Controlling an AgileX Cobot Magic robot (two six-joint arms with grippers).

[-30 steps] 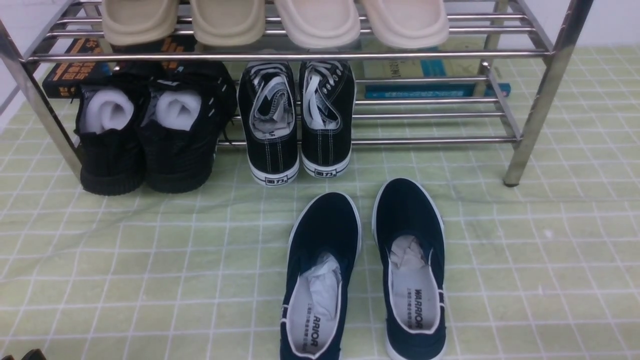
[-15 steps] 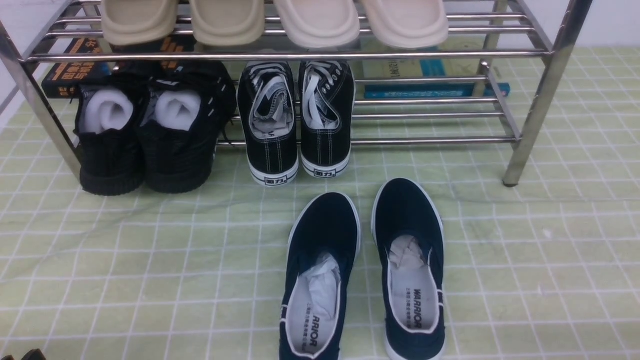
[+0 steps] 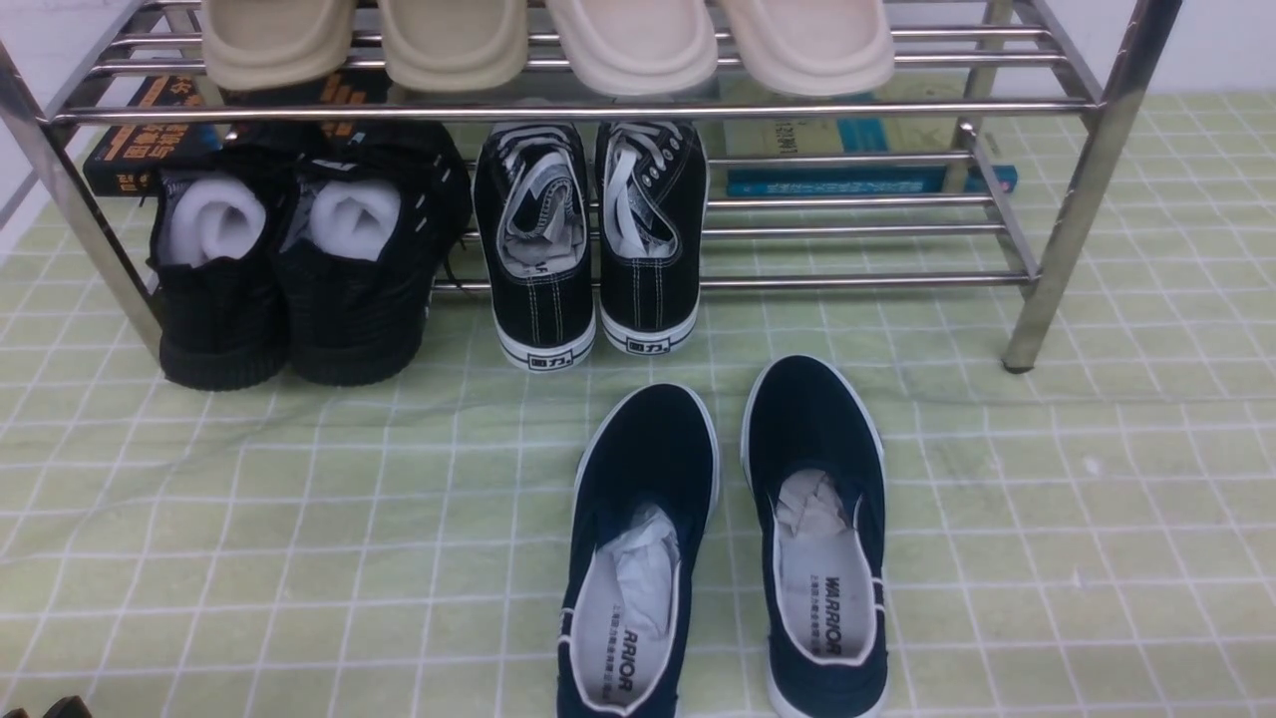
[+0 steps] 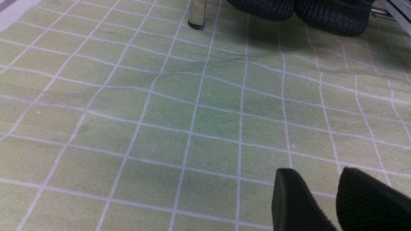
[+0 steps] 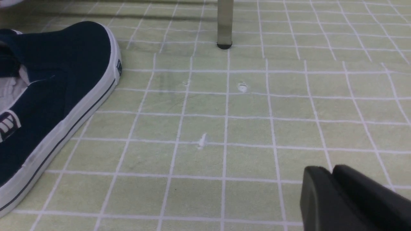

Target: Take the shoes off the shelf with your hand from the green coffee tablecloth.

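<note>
The pair of navy slip-on shoes stands on the green tablecloth (image 3: 249, 499) in front of the shelf (image 3: 598, 112), toes toward it: the left shoe (image 3: 638, 499) and the right shoe (image 3: 822, 439), both with paper stuffing. The right wrist view shows the side of one navy shoe (image 5: 57, 96). My left gripper (image 4: 316, 173) is low over bare cloth with a gap between its fingers, empty. My right gripper (image 5: 330, 170) is shut and empty, over cloth to the side of the shoe. Only a dark scrap shows in the front view's bottom left corner.
Black lace-up sneakers (image 3: 588, 239) and bulky black shoes (image 3: 299, 269) sit on the shelf's lower tier. Beige slippers (image 3: 538, 40) lie on the top tier. Books (image 3: 857, 160) lie behind. Shelf legs stand at the left (image 4: 196, 14) and right (image 5: 224, 25).
</note>
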